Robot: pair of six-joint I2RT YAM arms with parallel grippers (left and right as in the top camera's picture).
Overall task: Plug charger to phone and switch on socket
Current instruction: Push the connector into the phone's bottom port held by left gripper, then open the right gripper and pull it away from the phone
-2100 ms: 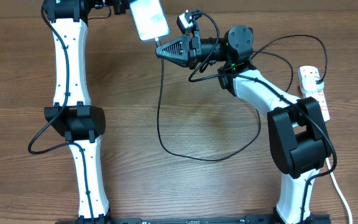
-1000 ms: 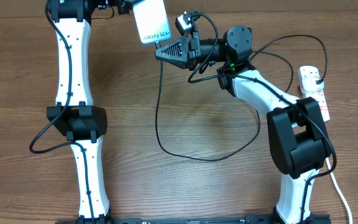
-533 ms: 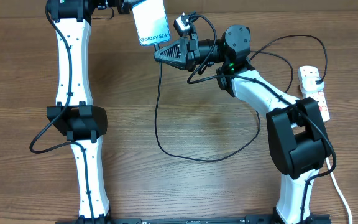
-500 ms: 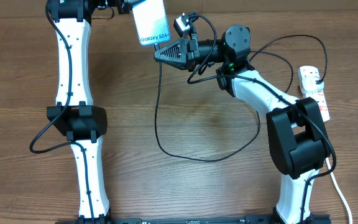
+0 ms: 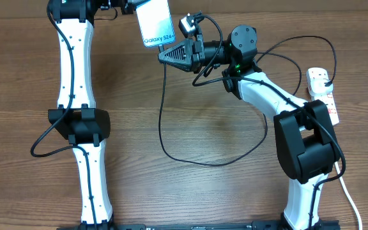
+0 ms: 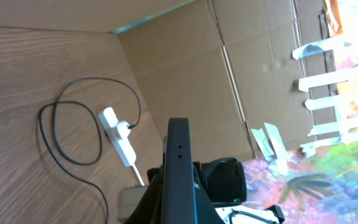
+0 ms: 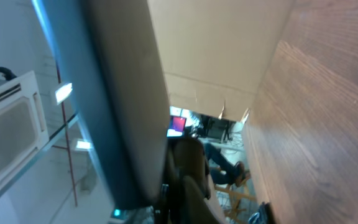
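The phone [image 5: 156,24] is lifted at the table's far edge, its light-blue screen showing "Galaxy S24". My left gripper [image 5: 135,5] is shut on its top end. My right gripper [image 5: 163,54] is pressed against the phone's bottom edge, shut on the charger's connector. The charger [image 5: 160,121] cable hangs from there in a wide loop across the table to the socket [image 5: 318,91] at the right edge, where its black plug sits. In the left wrist view the phone [image 6: 179,162] shows edge-on between the fingers, beyond it the socket [image 6: 120,137]. In the right wrist view the phone [image 7: 110,93] fills much of the frame's left half.
A thick white cord [image 5: 350,198] runs from the socket toward the front right corner. A cardboard wall [image 6: 191,81] stands behind the table's far edge. Both arm bases [image 5: 82,124] sit on the wooden table [image 5: 30,76].
The phone's screen went from blank white to light blue with text, and the phone turned slightly more upright. Over the last half second nothing visibly moves.
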